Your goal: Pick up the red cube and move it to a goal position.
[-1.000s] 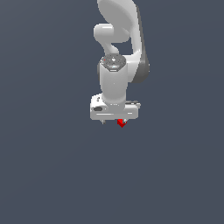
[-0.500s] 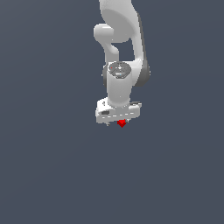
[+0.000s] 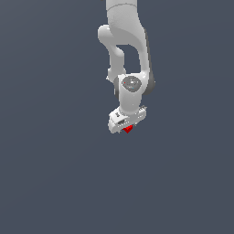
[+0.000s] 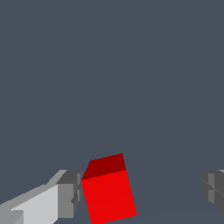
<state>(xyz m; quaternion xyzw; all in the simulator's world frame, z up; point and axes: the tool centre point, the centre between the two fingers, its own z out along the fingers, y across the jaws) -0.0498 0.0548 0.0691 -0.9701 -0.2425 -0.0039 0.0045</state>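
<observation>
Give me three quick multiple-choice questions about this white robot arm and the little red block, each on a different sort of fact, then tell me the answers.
1. Where does the red cube sit relative to the gripper?
A. Between its two fingers, close to one of them
B. Far off to the side, well outside the fingers
C. On top of the arm

2. How many cubes are in view?
A. One
B. Two
C. Three

3. What state are the gripper's jaws in?
A. Clamped on the cube from both sides
B. Spread apart, with a wide gap on one side of the cube
C. Hidden from both views

Answers:
1. A: the wrist view shows the cube beside one finger, with the other finger well away across the gap.
2. A: both views show only one red cube.
3. B: bare grey ground separates the cube from the far finger.
</observation>
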